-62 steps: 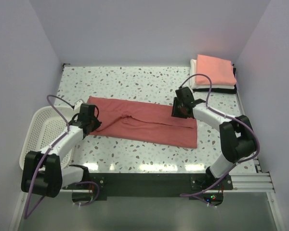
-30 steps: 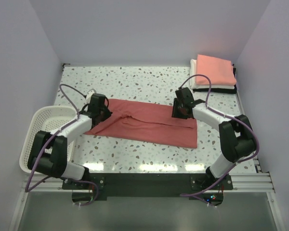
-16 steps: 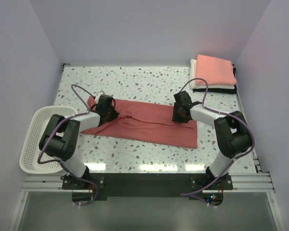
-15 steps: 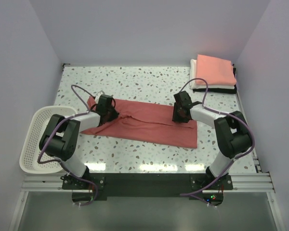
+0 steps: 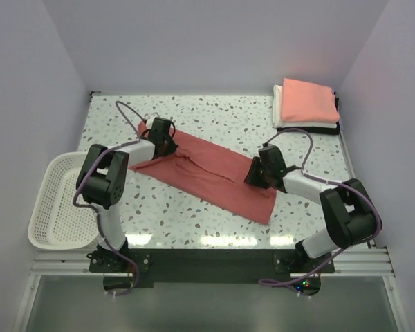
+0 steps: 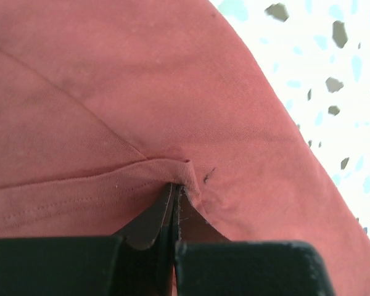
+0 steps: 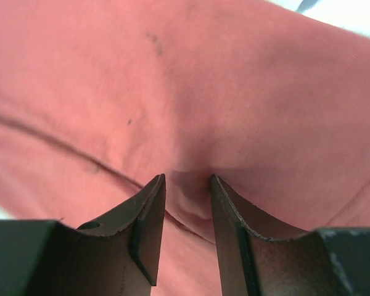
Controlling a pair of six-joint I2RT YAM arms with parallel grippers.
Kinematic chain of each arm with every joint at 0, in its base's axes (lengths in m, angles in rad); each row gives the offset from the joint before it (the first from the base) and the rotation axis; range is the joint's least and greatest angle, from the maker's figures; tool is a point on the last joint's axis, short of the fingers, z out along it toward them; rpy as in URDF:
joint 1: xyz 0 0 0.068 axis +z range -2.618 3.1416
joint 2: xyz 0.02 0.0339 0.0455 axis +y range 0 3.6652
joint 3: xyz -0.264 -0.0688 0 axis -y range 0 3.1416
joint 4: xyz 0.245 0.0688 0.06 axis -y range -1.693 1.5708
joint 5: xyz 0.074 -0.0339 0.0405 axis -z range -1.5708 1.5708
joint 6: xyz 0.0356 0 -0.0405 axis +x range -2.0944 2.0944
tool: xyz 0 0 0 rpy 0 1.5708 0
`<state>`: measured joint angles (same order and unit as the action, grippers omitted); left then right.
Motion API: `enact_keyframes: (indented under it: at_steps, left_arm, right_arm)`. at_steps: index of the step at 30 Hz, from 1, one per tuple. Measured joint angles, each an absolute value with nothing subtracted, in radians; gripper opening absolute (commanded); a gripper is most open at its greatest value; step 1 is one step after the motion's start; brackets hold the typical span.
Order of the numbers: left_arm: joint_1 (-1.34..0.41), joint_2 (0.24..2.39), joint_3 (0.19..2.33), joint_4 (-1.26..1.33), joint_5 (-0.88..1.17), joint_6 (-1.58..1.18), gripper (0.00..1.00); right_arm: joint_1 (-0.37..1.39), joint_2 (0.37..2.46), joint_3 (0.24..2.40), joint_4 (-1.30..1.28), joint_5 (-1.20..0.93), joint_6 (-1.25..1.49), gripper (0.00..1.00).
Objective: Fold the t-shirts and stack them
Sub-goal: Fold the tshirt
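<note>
A dusty brick-red t-shirt (image 5: 207, 169), folded into a long strip, lies slantwise on the speckled table from the far left to the near right. My left gripper (image 5: 160, 138) is at the strip's far-left end. In the left wrist view this left gripper (image 6: 175, 191) is shut on a pinched hem of the red shirt (image 6: 172, 92). My right gripper (image 5: 257, 174) is at the near-right end. The right wrist view shows the right gripper (image 7: 187, 185) with its jaws a little apart and the shirt (image 7: 203, 80) lying under and between them. Folded t-shirts (image 5: 306, 104) are stacked at the far right, salmon-pink on top.
A white mesh basket (image 5: 59, 200) sits off the table's left edge, beside the left arm's base. White and black folded cloth shows under the pink one in the far-right stack. Grey walls close in the table on three sides.
The red shirt has swung from nearly level to a slant. My left gripper carried its end farther back and rightward. My right gripper drew the other end toward the near edge.
</note>
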<state>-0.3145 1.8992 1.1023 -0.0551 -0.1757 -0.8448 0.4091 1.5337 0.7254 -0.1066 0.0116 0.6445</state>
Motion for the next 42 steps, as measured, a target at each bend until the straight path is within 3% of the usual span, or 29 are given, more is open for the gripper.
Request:
enact_keyframes:
  at_steps: [4, 9, 15, 17, 22, 28, 33, 42]
  left_arm:
    - [-0.315, 2.02, 1.261, -0.06, -0.153, -0.776, 0.0]
    - [-0.313, 2.156, 1.415, 0.021, -0.017, -0.716, 0.02]
    - [-0.31, 2.3, 1.554, 0.148, 0.215, -0.694, 0.25]
    - [-0.31, 2.339, 1.598, 0.176, 0.281, -0.693, 0.33]
    - [-0.305, 2.416, 1.699, 0.205, 0.407, -0.692, 0.39]
    - [-0.288, 2.491, 1.812, 0.204, 0.543, -0.691, 0.53]
    - [-0.278, 2.535, 1.89, 0.203, 0.627, -0.687, 0.57]
    - [-0.263, 2.498, 1.86, 0.266, 0.692, -0.717, 0.6]
  right_arm:
    - [0.48, 1.428, 0.567, 0.027, -0.075, 0.797, 0.4]
    - [0.7, 1.383, 0.481, 0.124, -0.115, 1.012, 0.4]
    - [0.927, 1.483, 0.566, 0.188, -0.105, 1.148, 0.41]
    - [0.933, 1.536, 0.621, 0.204, -0.104, 1.161, 0.41]
    - [0.93, 1.639, 0.738, 0.228, -0.124, 1.16, 0.41]
    - [0.93, 1.626, 0.87, 0.094, -0.088, 1.048, 0.44]
    - [0.9, 1.529, 0.928, -0.065, 0.01, 0.909, 0.46]
    - [0.663, 1.439, 0.907, -0.238, 0.064, 0.718, 0.5]
